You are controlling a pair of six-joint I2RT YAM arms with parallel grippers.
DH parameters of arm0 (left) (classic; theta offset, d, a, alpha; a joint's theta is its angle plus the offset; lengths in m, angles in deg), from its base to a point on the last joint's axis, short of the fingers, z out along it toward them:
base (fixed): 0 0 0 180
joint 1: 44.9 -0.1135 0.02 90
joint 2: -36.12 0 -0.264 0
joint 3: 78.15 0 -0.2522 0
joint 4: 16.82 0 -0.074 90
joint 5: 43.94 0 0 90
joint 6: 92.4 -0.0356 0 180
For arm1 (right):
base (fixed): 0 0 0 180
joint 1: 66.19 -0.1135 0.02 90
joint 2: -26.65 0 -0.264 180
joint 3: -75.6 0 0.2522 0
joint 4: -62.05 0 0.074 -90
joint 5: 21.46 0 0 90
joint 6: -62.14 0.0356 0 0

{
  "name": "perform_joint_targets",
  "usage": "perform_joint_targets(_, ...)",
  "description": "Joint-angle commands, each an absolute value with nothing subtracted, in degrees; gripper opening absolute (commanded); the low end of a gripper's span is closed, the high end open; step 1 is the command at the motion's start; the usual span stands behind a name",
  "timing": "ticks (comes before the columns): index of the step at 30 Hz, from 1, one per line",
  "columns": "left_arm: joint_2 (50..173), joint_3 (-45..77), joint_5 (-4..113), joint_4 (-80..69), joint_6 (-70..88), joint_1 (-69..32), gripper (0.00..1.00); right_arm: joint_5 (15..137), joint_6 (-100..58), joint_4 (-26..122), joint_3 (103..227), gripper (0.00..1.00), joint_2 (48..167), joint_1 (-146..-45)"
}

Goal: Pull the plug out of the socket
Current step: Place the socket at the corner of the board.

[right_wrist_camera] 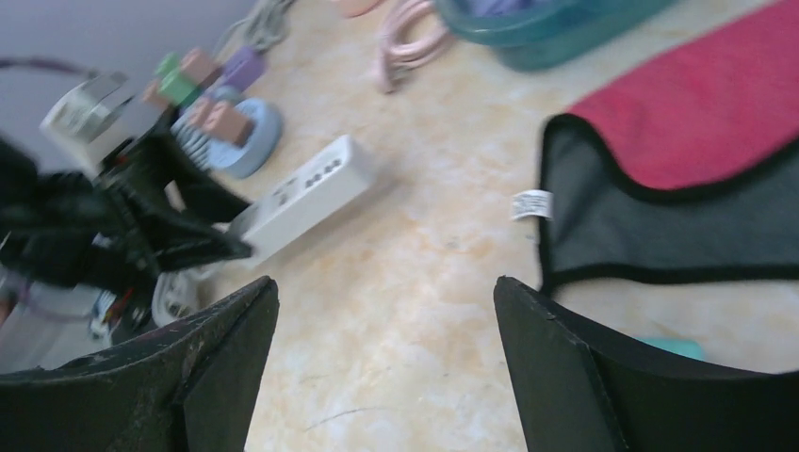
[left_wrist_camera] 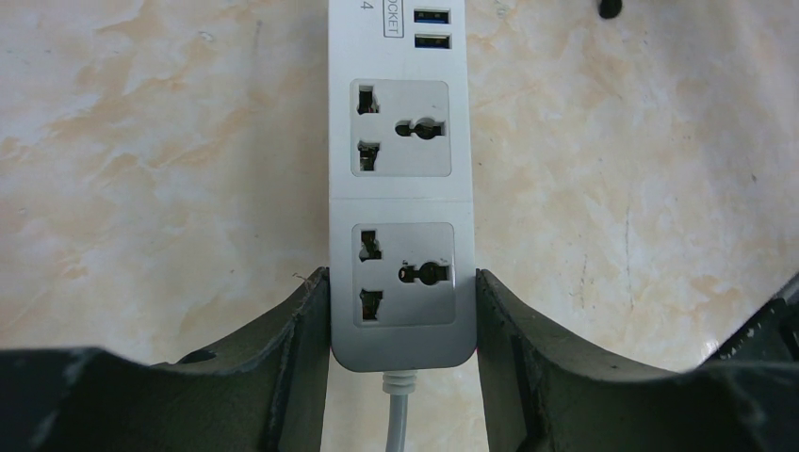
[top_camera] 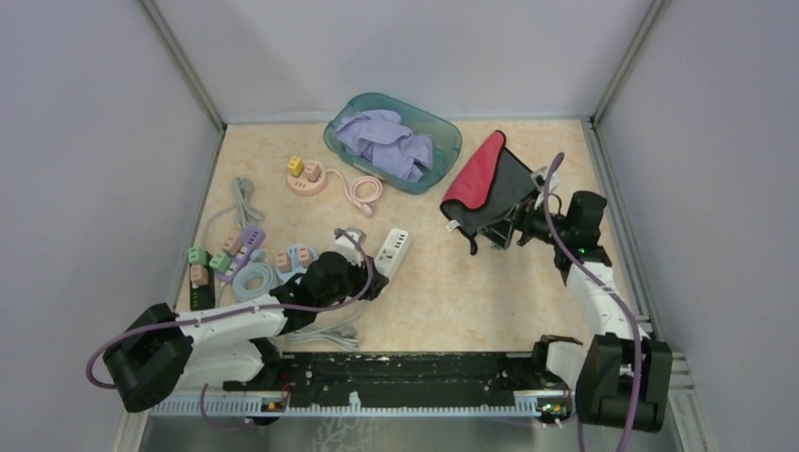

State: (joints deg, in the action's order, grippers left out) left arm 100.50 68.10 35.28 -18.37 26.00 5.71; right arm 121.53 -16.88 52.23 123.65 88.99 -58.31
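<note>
A white power strip (top_camera: 392, 252) lies left of the table's middle. My left gripper (top_camera: 367, 275) is shut on its cord end. In the left wrist view both fingers (left_wrist_camera: 311, 320) press the sides of the strip (left_wrist_camera: 400, 188), and my left gripper (left_wrist_camera: 402, 282) straddles the last socket. Both sockets seen there are empty, with two USB ports beyond; no plug shows in them. The grey cord (left_wrist_camera: 398, 414) leaves between the jaws. My right gripper (top_camera: 499, 231) is open and empty above the bare table, right of the strip (right_wrist_camera: 301, 193); it also shows in the right wrist view (right_wrist_camera: 386, 292).
A red and black cloth (top_camera: 485, 184) lies by the right gripper. A teal basin (top_camera: 441, 127) with purple cloth stands at the back. A pink round socket (top_camera: 307, 175) with a pink cable is behind the strip. Coloured adapters and strips (top_camera: 236, 254) crowd the left.
</note>
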Motion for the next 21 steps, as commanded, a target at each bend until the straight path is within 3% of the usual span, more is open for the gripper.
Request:
perform_joint_targets(1, 99.66, 69.66, 44.64, -27.39, 19.82, 5.49, 0.37, 142.45, -22.92, 59.95, 120.74, 0.85, 86.56, -60.81)
perform_joint_targets(6, 100.80, 69.33, 51.54, -32.10, 16.62, 5.52, 0.19, 140.08, -32.90, 49.34, 122.44, 0.84, 87.61, -67.52)
perform_joint_targets(9, 101.78, 67.85, 50.88, -32.73, 17.42, 5.64, 0.13, 138.20, -24.95, 55.75, 121.06, 0.84, 89.57, -69.42)
perform_joint_targets(21, 105.22, 63.77, 42.49, -40.64, 19.92, 10.24, 0.03, 128.56, -3.10, 66.39, 120.54, 0.84, 96.72, -73.91)
